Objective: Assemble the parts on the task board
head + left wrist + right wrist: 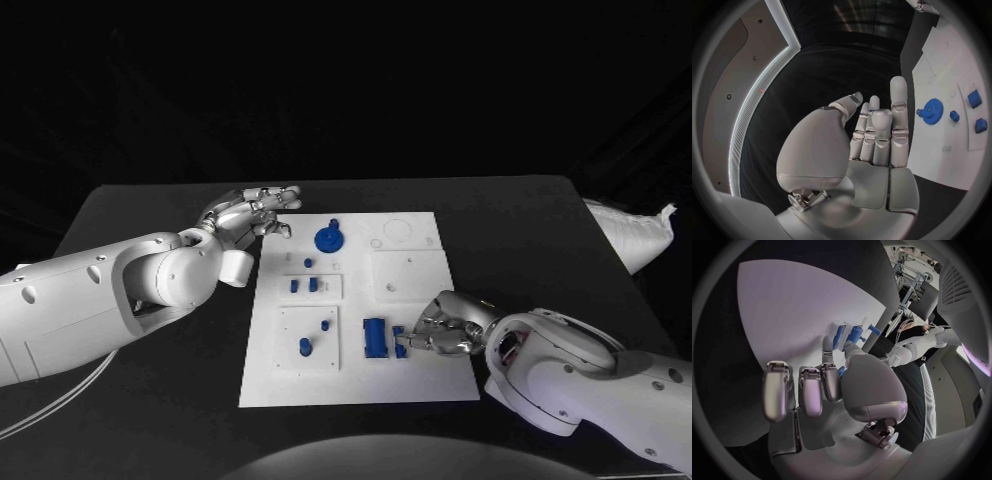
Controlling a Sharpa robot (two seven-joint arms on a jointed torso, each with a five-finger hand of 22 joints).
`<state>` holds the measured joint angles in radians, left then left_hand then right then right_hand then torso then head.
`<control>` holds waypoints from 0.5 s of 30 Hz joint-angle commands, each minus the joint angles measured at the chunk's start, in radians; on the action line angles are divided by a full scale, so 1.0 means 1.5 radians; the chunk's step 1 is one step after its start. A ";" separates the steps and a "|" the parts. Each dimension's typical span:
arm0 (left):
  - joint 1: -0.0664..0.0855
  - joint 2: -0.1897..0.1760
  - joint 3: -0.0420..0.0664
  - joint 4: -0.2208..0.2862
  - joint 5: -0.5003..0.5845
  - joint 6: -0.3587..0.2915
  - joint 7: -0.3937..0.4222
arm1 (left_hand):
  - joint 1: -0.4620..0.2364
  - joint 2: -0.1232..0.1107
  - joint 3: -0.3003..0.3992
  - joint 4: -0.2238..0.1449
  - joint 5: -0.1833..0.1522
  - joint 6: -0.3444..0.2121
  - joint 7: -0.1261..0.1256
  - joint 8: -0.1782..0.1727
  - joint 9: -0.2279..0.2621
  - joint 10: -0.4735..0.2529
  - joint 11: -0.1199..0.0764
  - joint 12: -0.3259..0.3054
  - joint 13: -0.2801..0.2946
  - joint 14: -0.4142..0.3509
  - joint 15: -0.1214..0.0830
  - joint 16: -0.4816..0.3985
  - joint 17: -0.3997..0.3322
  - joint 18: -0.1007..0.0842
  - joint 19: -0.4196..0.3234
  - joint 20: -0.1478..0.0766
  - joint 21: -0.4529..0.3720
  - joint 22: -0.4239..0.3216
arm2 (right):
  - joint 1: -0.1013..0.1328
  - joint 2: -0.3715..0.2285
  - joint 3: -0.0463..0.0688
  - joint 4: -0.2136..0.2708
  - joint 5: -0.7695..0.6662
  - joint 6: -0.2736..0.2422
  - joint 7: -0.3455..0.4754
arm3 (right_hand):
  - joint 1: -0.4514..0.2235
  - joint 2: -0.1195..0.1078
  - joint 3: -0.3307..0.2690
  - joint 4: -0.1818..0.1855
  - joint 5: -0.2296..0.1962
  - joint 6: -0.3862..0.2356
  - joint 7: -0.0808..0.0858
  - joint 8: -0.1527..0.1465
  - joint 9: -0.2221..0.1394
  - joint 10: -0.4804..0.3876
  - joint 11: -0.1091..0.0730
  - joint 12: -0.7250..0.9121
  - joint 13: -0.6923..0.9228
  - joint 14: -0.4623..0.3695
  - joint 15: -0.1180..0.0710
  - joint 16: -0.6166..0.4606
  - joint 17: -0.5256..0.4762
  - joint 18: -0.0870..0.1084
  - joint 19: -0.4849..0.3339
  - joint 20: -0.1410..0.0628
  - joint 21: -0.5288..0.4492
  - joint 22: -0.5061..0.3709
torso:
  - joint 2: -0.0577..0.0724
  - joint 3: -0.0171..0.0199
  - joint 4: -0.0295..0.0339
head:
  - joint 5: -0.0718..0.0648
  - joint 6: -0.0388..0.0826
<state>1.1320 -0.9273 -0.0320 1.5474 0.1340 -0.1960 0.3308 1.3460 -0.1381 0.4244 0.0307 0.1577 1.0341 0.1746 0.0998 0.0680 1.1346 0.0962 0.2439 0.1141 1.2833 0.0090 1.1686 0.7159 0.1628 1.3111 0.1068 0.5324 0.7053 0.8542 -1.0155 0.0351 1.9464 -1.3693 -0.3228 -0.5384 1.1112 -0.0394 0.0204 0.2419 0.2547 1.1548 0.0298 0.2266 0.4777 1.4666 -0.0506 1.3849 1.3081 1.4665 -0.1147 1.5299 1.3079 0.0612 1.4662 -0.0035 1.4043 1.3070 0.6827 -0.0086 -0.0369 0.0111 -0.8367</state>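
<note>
The white task board (pixel 411 300) lies in the middle of the black table. On it are a blue gear (pixel 330 238), two small blue parts (pixel 303 286), two more (pixel 306 347) nearer me, and a tall blue block (pixel 375 337). My right hand (pixel 450 325) is held well above the board's near right part. Its thumb and a finger pinch a small blue part (pixel 400 347) beside the block, and the blue pieces (pixel 839 334) sit just past my right hand (pixel 829 390) in the right wrist view. My left hand (pixel 253 212) hovers at the board's far left corner, fingers loosely extended and holding nothing. The gear (pixel 931 109) lies to the right of my left hand (pixel 870 135).
Empty sockets and faint outlines mark the board's far right part (pixel 397 235). Black table (pixel 548 230) surrounds the board on all sides. A white wrapped object (pixel 635 232) lies at the table's right edge.
</note>
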 commanded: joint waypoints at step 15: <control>-0.001 0.046 0.000 -0.067 0.032 0.001 0.022 | -0.014 0.007 -0.016 0.004 -0.003 -0.002 -0.001 0.007 0.000 -0.013 0.001 0.011 0.001 -0.039 0.003 -0.036 -0.061 0.012 -0.017 0.001 -0.013 -0.006 | 0.088 0.037 0.002 -0.194 0.629 -0.077 0.529 | 0.192 0.035 0.049 -0.088 -0.048 -0.129 0.082 -0.099 -0.089 -0.256 0.079 -0.714 -0.360 -0.144 0.072 -0.582 -0.465 0.080 -0.216 0.062 -0.519 -0.551 | -0.041 -0.0117 -0.0130 | -0.001 0.055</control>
<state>1.1299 -0.8673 -0.0326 1.4601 0.1505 -0.1966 0.3364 1.3367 -0.1289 0.4049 0.0357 0.1577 1.0341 0.1746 0.1062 0.0680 1.1217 0.0976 0.2561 0.1149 1.2391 0.0139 1.1285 0.6464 0.1629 1.2918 0.1075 0.5178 0.6980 0.9820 -0.9742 0.0377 1.6899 -0.7394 -0.4316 0.0164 1.3918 0.0144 0.0840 0.1091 0.1870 0.9623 0.1445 0.0827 0.3495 1.0980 0.0633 0.3509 0.8039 1.2653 -0.0143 0.6982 0.6354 0.1777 1.1548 0.0856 0.6583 0.5027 0.6448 -0.0196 -0.0468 0.0058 -0.7760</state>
